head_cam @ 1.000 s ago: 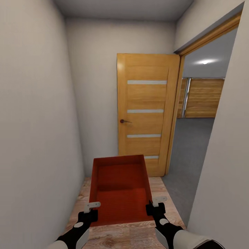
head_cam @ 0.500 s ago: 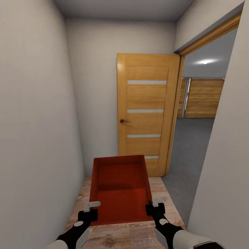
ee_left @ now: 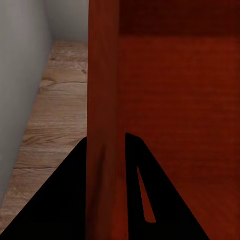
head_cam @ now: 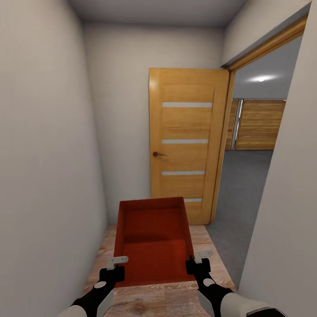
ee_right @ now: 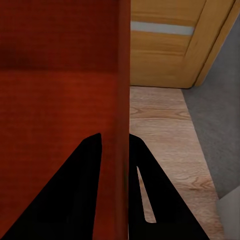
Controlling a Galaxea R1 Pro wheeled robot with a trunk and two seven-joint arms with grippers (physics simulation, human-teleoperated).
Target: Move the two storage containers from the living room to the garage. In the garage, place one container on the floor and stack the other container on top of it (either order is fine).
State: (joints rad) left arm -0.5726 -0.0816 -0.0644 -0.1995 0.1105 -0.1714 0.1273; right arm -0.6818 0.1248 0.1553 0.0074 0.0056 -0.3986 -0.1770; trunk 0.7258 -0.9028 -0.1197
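Narrow hallway, open door (head_cam: pixel 188 141) ahead; container (head_cam: pixel 152 240) clamped by both hands

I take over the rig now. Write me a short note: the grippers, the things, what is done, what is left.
Left gripper: shut on the left wall of the container.
Right gripper: shut on its right wall.
The container is held over the wood floor in a narrow hallway, facing the open door.
Done: one container picked up.
Left: go through the doorway at right onto the grey floor, set it down, fetch the second.
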